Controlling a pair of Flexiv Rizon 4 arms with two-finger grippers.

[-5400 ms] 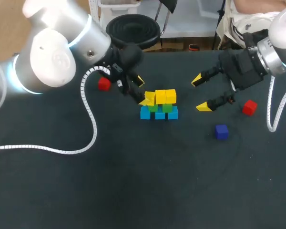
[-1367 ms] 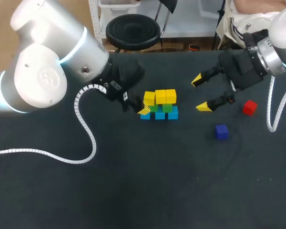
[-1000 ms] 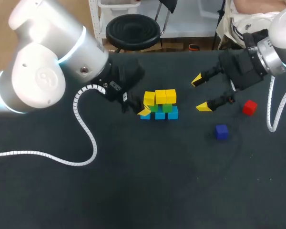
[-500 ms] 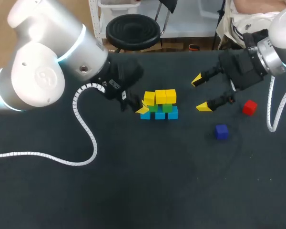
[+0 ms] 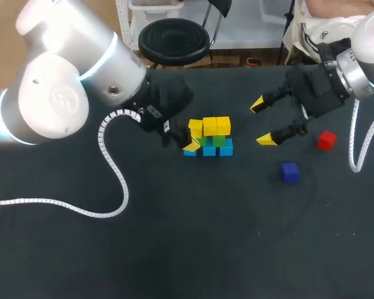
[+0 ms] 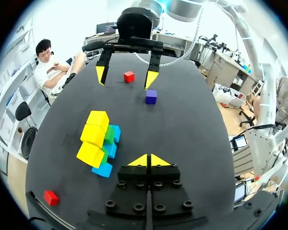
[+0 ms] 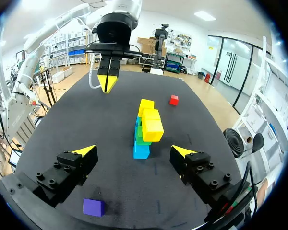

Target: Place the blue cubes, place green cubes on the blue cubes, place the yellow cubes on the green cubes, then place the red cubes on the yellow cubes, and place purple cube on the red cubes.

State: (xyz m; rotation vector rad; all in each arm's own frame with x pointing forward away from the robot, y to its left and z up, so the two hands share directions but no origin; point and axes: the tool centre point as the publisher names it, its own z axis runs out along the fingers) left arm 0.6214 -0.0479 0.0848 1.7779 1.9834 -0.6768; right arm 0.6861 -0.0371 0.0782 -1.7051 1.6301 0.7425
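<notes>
From above, a stack (image 5: 209, 138) of smooth, sharp-edged cubes is seen on the dark matte table (image 5: 174, 237): three blue cubes (image 5: 209, 150) at the base, two green cubes (image 5: 219, 141) on them, and three yellow cubes (image 5: 210, 126) on top. The left gripper (image 5: 190, 145) is closed tip to tip with nothing held, just beside the stack's end. The right gripper (image 5: 262, 122) is spread wide and empty, well apart on the stack's other side, with a red cube (image 5: 326, 140) and a purple cube (image 5: 290, 172) near it. In the left wrist view, the stack is seen just ahead and to one side of the joined tips, and a second red cube (image 6: 51, 197) lies back beside the gripper body. In the right wrist view, the stack is seen ahead between the wide fingers, and the purple cube lies by one finger's base.
</notes>
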